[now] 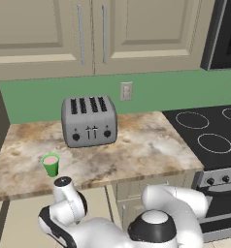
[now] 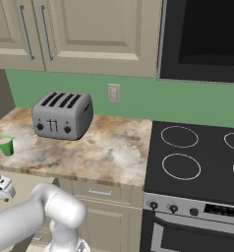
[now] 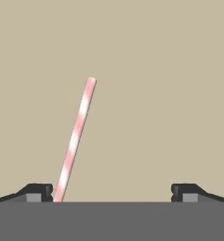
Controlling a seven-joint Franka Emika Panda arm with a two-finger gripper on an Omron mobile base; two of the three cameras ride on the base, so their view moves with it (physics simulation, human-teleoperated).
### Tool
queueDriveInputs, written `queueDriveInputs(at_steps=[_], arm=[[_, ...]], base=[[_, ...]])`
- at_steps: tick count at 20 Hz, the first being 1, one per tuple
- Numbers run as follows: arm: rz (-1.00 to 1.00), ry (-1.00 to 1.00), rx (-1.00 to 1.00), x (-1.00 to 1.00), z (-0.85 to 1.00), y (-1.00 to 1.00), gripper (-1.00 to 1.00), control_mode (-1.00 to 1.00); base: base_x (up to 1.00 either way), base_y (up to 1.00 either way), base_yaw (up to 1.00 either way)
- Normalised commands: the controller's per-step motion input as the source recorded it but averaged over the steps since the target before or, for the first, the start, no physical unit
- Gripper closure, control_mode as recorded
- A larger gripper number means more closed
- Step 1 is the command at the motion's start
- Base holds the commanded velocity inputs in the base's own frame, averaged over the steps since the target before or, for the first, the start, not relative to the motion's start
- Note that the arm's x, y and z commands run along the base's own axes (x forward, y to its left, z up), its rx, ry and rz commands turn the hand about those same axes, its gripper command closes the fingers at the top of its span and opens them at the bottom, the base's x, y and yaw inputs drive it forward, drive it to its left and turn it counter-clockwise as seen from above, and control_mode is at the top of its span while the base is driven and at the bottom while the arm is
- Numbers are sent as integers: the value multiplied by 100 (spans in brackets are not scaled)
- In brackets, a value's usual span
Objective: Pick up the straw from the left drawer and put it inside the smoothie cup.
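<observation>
Across the hand view a flat beige surface is being shown, and on it the straw (image 3: 77, 140) is lying — a thin pink-and-white stick slanting from the lower left of the frame up toward the middle. Its lower end is sitting just beside the left fingertip (image 3: 37, 192), though contact cannot be told. The gripper (image 3: 112, 194) is being held spread wide, with its two dark tips far apart at the bottom edge and nothing pinched between them; the straw is lying inside the gap, close to the left tip and well apart from the right one.

At the lower left of the left base view the smoothie cup (image 1: 51, 165) is standing upright on the marbled counter (image 1: 146, 150), near the front edge, with pink showing at its rim. It is being seen again at the far left of the right base view — small, green and well apart from the grey toaster (image 1: 89, 121) standing behind it toward the green wall. The black stovetop (image 2: 197, 157) is lying beside the counter on the right of both base views. The arm is being bent low below the counter edge.
</observation>
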Motion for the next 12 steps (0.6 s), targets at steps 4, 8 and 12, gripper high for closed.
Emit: queueDriveInputs(at_steps=[4, 8, 12], arm=[[0, 0, 0, 8, -3, 16, -100, -100], [0, 0, 0, 7, -6, 24, -100, -100], [0, 0, 0, 3, -21, 11, -100, -100]], base=[[0, 0, 0], [0, 0, 0], [0, 0, 0]])
